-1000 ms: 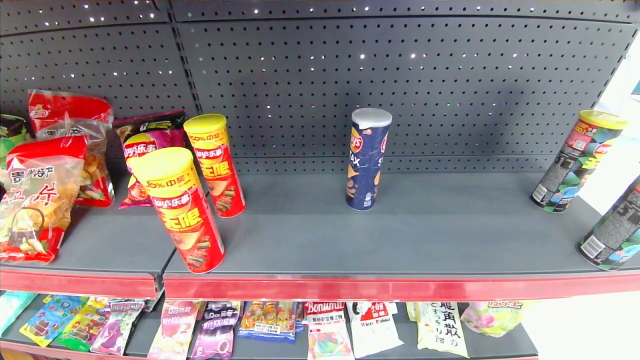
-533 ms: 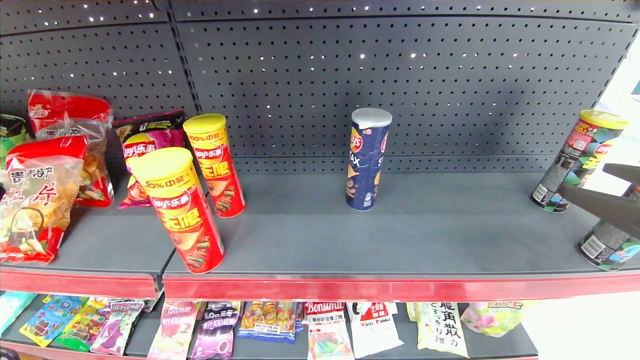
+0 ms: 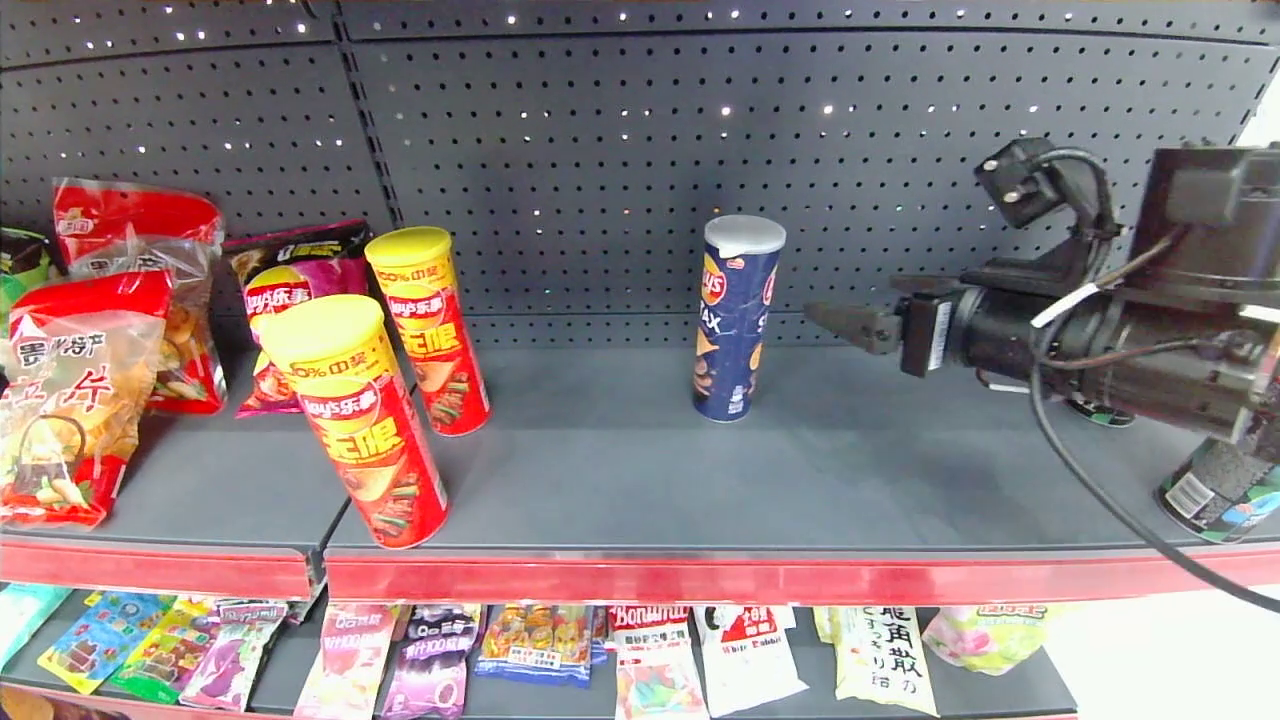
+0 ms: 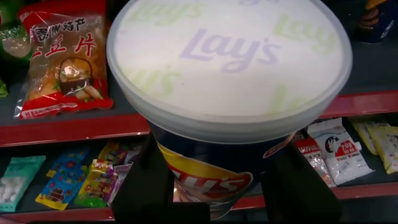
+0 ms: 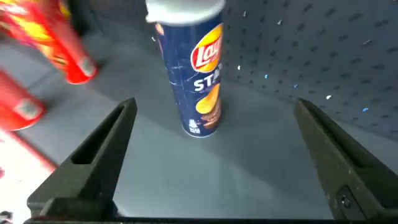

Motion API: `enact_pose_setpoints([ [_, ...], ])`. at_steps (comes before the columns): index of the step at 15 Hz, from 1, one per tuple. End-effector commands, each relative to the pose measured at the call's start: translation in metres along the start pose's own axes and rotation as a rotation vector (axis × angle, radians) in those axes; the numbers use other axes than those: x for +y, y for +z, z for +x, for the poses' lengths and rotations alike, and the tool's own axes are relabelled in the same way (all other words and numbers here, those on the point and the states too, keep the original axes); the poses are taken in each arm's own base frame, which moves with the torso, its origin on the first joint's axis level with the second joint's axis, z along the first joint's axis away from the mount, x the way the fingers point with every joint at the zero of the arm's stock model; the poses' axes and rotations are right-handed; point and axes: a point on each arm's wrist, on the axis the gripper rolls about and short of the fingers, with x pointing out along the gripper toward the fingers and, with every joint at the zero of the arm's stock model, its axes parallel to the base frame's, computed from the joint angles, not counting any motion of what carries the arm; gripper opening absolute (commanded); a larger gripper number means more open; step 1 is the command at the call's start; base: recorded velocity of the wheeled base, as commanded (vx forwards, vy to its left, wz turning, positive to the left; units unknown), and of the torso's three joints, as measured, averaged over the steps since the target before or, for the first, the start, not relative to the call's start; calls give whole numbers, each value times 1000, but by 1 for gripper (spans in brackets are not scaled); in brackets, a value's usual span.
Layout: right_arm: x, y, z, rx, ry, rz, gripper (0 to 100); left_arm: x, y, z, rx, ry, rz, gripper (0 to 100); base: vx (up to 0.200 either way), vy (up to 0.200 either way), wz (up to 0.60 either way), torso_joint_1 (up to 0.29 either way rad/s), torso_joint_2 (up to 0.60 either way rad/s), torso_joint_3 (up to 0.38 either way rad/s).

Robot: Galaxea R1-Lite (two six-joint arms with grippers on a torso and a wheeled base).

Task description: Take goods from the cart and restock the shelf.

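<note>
- Over the shelf (image 3: 620, 470), head view: brings the right hand (image 3: 832, 322) in from the right side, level with the blue can (image 3: 735, 320) and just beside it, not touching. Blue can upright at mid-shelf, near the back panel. Cannot tell from this side how wide the fingers stand.
- Against a second ago: no arm in the picture then, and half a second ago only dark fingertips at the far right edge. Now hides nearly all of the back patterned can (image 3: 1102, 413) behind the arm and leaves the front patterned can (image 3: 1220, 490) peeking out below it. Has left the blue can, the red cans (image 3: 355, 420) and the snack bags (image 3: 80, 400) exactly where they were.
- Left wrist view: pinches the held can (image 4: 230, 93) by its body from both sides with the left hand (image 4: 214, 168), white lid toward the camera. Held out in front of the shelves, not yet set down on one.
- Right wrist view: shows the right hand (image 5: 216, 104) spread wide, with the blue can (image 5: 199, 68) upright between and beyond the two fingers, untouched. Red cans (image 5: 62, 43) off to one side.
- For the task: looks like a grab or a nudge of the shelved blue can, perhaps to line it up or make room. Restocking proper not yet done, with the held can yet to reach the shelf.
</note>
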Motion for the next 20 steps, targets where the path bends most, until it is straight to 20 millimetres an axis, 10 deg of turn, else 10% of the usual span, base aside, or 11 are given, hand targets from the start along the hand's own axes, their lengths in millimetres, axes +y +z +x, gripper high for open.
enact_pose_setpoints([
  [1, 15, -22, 34, 44, 2, 6, 100, 1, 1, -2, -11, 7, 1, 0, 0, 0, 0, 0, 0, 0],
  [20, 51, -26, 100, -46, -108, -5, 100, 0, 1, 0, 4, 5, 14, 0, 0, 0, 0, 0, 0, 0],
])
